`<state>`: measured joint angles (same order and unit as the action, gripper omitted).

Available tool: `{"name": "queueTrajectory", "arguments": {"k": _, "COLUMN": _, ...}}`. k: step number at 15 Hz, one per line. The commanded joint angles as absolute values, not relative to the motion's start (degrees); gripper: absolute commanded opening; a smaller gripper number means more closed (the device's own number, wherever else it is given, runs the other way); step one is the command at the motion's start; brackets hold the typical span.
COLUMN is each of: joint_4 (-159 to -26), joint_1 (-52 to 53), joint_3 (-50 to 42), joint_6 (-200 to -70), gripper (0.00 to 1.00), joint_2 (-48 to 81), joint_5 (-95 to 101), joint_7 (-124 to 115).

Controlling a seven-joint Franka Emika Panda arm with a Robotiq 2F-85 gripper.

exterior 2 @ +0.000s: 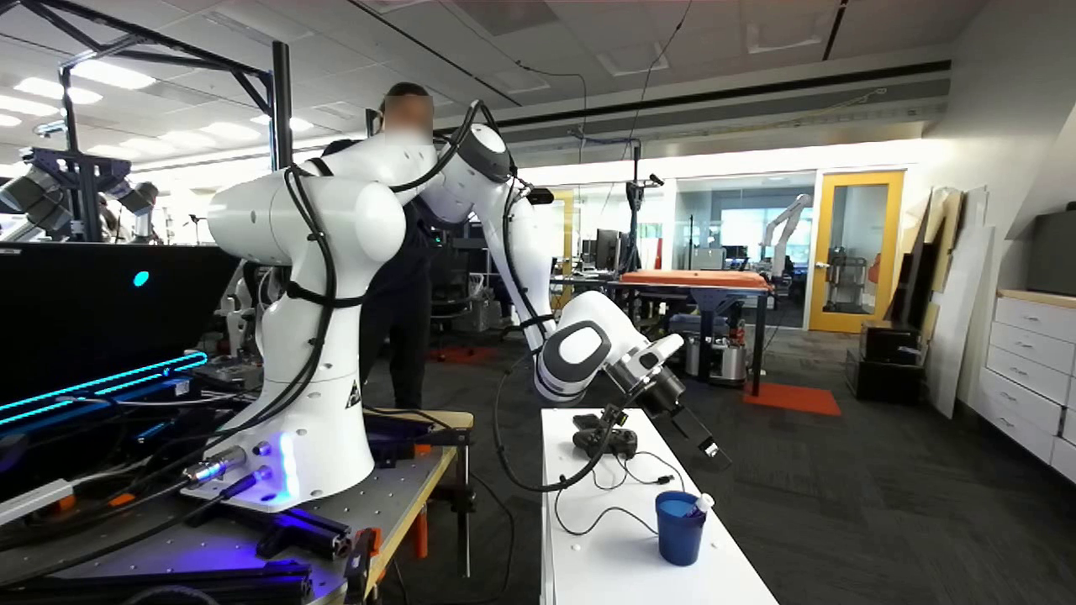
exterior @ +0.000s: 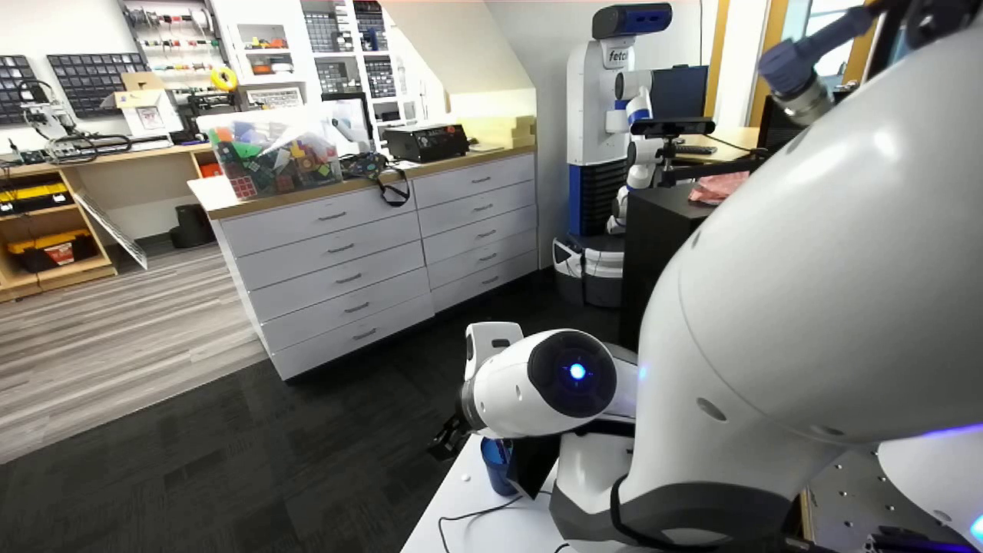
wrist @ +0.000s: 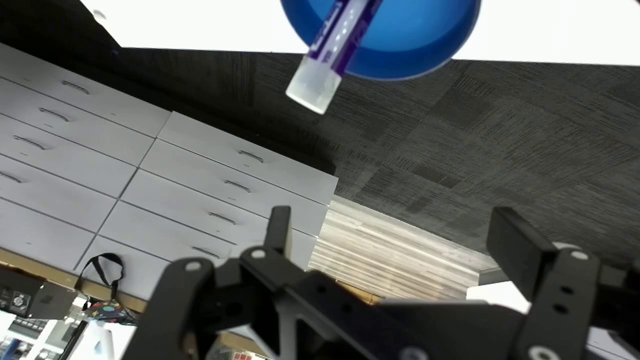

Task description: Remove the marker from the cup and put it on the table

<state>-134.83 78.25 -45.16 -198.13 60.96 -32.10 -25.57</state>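
The blue cup (exterior 2: 679, 531) stands upright on the white table (exterior 2: 605, 576); it also shows in an exterior view (exterior: 496, 470) and at the top of the wrist view (wrist: 415, 45). The marker (exterior 2: 699, 507), purple with a whitish end, leans in the cup with that end out over the rim. In the wrist view the marker (wrist: 336, 52) points down-left, its other end cut off by the frame. My gripper (wrist: 392, 227) is open and empty, apart from cup and marker. In both exterior views my gripper (exterior: 447, 439) (exterior 2: 710, 447) hangs higher than the cup, beyond the table edge.
A dark cable (exterior 2: 588, 529) lies on the table near the cup, with a black game controller (exterior 2: 607, 441) farther along. Small white bits lie by the cup. A white drawer cabinet (exterior: 345, 261) stands across the dark floor. A person (exterior 2: 395, 294) stands behind the arm.
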Motion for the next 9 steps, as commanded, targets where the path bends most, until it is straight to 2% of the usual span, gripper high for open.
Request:
{"name": "queueTrajectory", "arguments": {"k": 1, "joint_4": -134.4, "joint_1": 77.8, "joint_3": -44.4, "joint_6": -198.1, "gripper": 1.00, "joint_2": 60.6, "joint_5": -34.7, "joint_7": -22.9}}
{"name": "queueTrajectory", "arguments": {"k": 9, "joint_4": -135.8, "joint_1": 78.9, "joint_3": -47.5, "joint_6": -195.6, "gripper": 1.00, "joint_2": 59.7, "joint_5": -36.8, "joint_7": -21.5}}
